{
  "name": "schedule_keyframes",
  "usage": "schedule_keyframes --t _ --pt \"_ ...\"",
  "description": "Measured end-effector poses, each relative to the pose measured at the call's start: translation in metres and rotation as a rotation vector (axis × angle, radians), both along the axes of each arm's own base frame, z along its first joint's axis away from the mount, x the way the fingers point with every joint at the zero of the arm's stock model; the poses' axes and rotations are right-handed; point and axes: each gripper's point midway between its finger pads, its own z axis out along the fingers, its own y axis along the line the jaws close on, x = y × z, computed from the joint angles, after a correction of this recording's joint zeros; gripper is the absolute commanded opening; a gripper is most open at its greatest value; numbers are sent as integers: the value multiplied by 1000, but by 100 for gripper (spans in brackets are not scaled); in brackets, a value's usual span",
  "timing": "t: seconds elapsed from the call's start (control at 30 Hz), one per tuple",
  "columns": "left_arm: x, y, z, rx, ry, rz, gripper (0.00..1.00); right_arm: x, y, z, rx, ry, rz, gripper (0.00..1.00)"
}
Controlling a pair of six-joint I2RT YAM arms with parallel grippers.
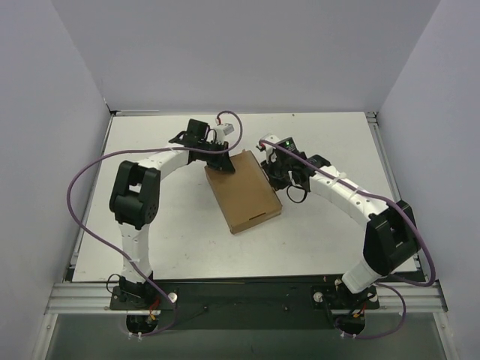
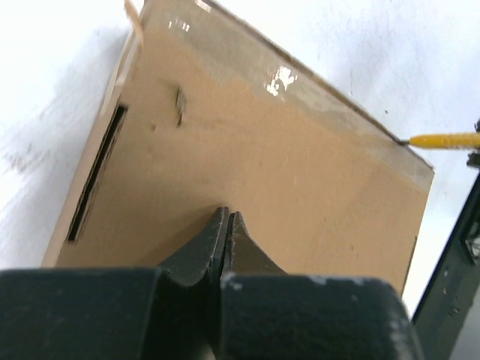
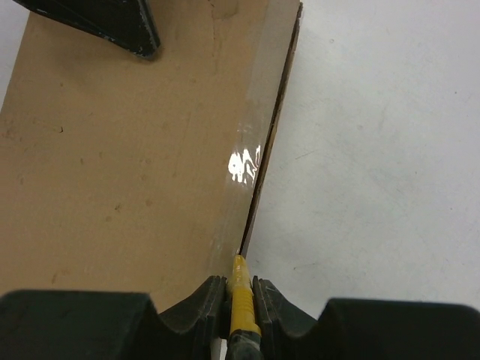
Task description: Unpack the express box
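One express box [image 1: 243, 192], flat brown cardboard. One narrow slot [image 2: 97, 176] in its lid and one glossy strip of clear tape [image 3: 251, 135] along one edge. One yellow utility knife [image 2: 442, 140]. Two robot arms: a left arm [image 1: 135, 195] and a right arm [image 1: 360, 206]. Two grippers, the left gripper [image 2: 229, 214] and the right gripper [image 3: 238, 281], two dark fingers apiece. Two purple cables, one per arm: left cable [image 1: 72, 191], right cable [image 1: 431, 259]. One white table [image 1: 315, 232]. Three pale walls [image 1: 247, 52] around it.

On my feed the white table [image 1: 172, 240] carries the brown express box [image 1: 244, 193], lying flat near the middle, turned a bit askew.
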Motion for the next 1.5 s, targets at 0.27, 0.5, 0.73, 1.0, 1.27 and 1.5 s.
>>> schedule_keyframes --t 0.27,0.5,0.73,1.0,1.27,1.5 --pt "-11 17 31 -98 -3 -21 0 22 17 5 -33 -8 79 0" --pt "-33 -25 54 -236 -24 -176 0 35 25 5 -49 -25 114 0" --pt "-34 -45 18 -260 78 -167 0 36 22 3 -51 -24 111 0" --pt "-22 -43 -3 -249 182 -65 0 28 17 -1 -31 -35 69 0" --pt "-16 -44 -5 -233 206 -7 0 11 11 6 -39 -43 -5 0" --pt "-14 -44 -6 -230 222 21 0 0 2 6 -51 -10 -47 0"
